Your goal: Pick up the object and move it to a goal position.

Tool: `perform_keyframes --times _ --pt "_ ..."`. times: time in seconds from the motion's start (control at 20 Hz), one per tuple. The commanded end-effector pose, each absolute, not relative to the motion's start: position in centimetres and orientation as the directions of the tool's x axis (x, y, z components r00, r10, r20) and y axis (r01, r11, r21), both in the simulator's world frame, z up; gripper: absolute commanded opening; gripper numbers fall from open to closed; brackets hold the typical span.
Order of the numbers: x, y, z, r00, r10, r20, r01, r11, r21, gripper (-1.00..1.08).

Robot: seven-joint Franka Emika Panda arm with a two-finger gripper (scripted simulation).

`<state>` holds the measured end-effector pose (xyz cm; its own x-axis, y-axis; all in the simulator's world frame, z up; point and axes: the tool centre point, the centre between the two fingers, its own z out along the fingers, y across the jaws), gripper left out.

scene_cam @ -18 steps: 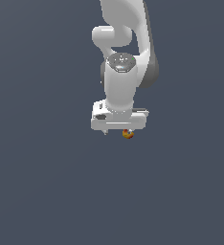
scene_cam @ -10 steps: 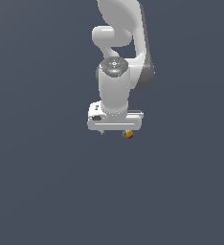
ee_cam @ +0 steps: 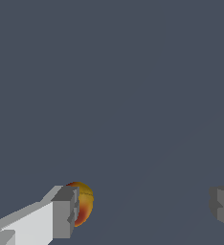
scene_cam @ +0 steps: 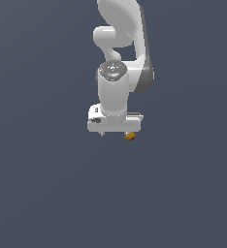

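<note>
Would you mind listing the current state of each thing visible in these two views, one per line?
White robot gripper: jaws wide apart, holding nothing.
Tiny roundish orange-yellow lump with red patches: not clamped, sitting partly hidden beyond the tip of one finger, far from the other finger; in the exterior view it peeks out just below the gripper.

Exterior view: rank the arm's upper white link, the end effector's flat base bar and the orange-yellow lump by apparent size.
1. Upper white link, largest.
2. Base bar of the end effector, clearly smaller.
3. Orange-yellow lump, by far the smallest.
Nearness to the camera may skew the first two.
</note>
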<state>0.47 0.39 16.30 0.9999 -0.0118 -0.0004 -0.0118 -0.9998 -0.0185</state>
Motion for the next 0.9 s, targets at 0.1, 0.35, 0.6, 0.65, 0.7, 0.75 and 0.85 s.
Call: perform_keyframes --times 0.1,0.35,0.6,0.65,0.7,0.75,0.85 --pt "-0.4 1.6 15.2 0.998 0.056 -0.001 0.056 -0.998 -0.014 1.00" --pt "-2.3 3.9 13.3 0.981 0.192 -0.001 0.192 -0.981 -0.007 1.00" --pt "-5.0 6.7 10.9 0.931 0.364 -0.001 0.364 -0.931 -0.001 1.00" --pt "-5.5 7.2 10.5 0.920 0.393 -0.001 0.393 -0.920 -0.001 1.00" --pt "-6.0 7.7 10.2 0.908 0.419 -0.001 0.419 -0.908 0.000 1.00" --pt "-6.4 8.1 9.9 0.897 0.442 -0.001 0.442 -0.897 0.000 1.00" --pt "-7.2 8.8 9.4 0.876 0.482 -0.001 0.482 -0.876 0.000 1.00"
